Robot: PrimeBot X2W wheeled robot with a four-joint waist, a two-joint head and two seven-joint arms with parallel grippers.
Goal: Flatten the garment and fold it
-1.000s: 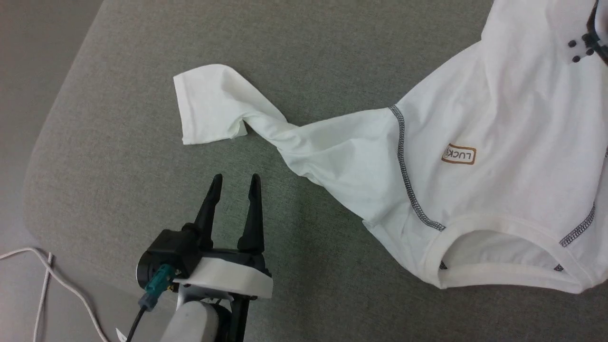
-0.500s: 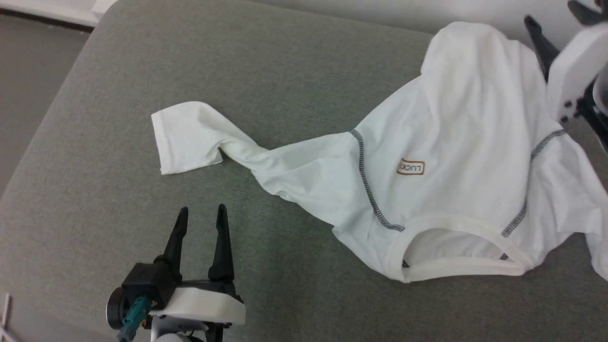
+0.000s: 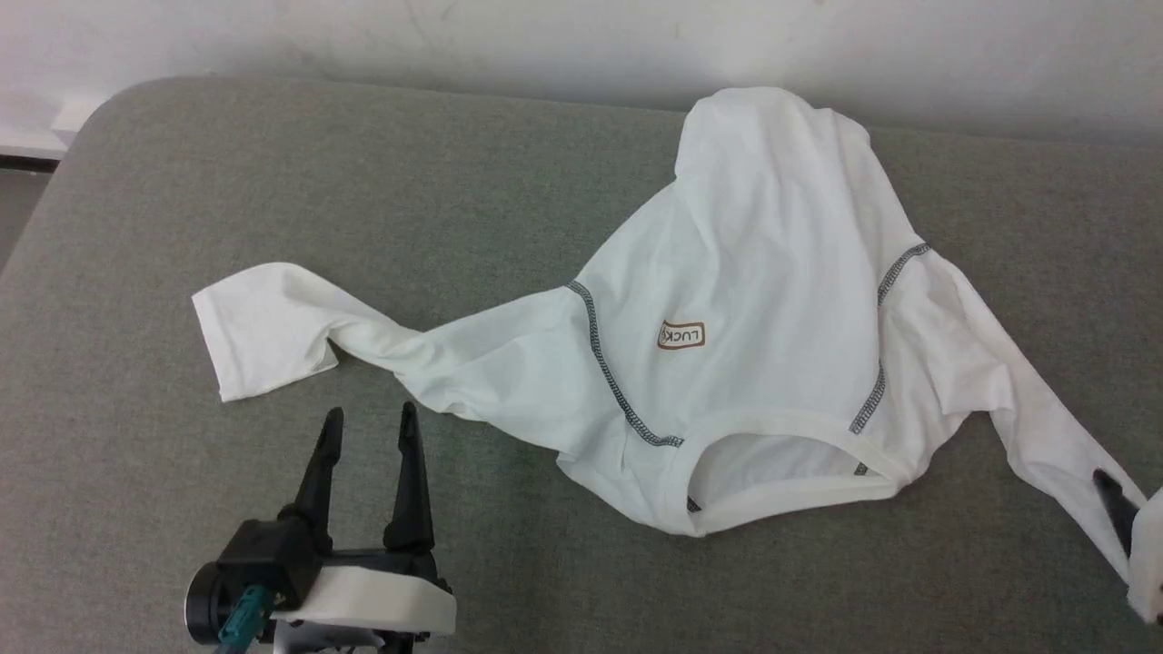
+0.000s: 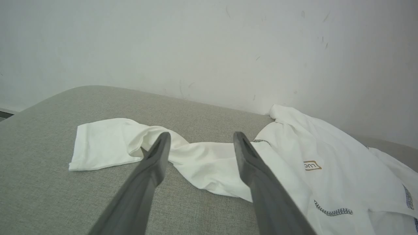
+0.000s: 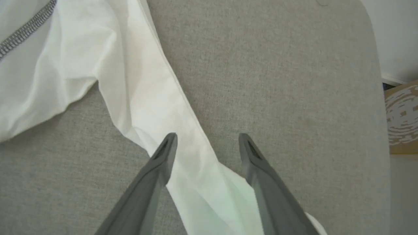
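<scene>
A white garment (image 3: 772,272) with dark dashed seams lies rumpled on a grey fabric tabletop (image 3: 273,182), neckline nearest the robot, sleeves flung to either side (the left one is twisted). The left tool (image 3: 371,413) sits just short of that sleeve, fingers apart. The right tool (image 5: 208,137), fingers apart, straddles the other sleeve's end.

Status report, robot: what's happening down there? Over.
Left gripper open, empty. Right gripper open over a sleeve. Shirt rumpled, unfolded, on grey cushion. No obstacle seen.
</scene>
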